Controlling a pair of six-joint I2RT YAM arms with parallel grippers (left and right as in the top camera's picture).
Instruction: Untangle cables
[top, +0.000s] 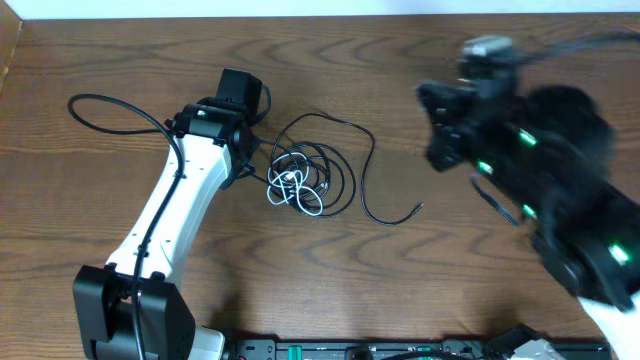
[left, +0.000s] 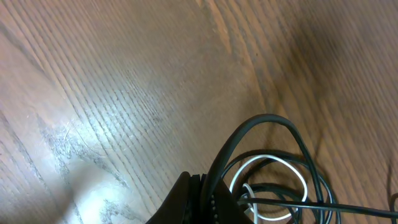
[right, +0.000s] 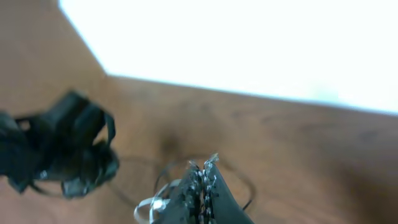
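Right gripper (right: 205, 171): raised, blurred, jaws pressed together, empty. Left gripper (left: 198, 193): clamped on black strand of cables (top: 305, 180); tangled heap, white cord inside, mid table (top: 400, 290), just beside it.

In the overhead view the right arm (top: 530, 150) was smeared by blur, and the plug ends of the cables (top: 312, 180) were too small to be told apart. In the left wrist view the left gripper (left: 198, 190) and the cable loops were cut off by the lower edge. The right wrist view was blurred throughout; the cables were partly hidden behind the right gripper (right: 206, 174).
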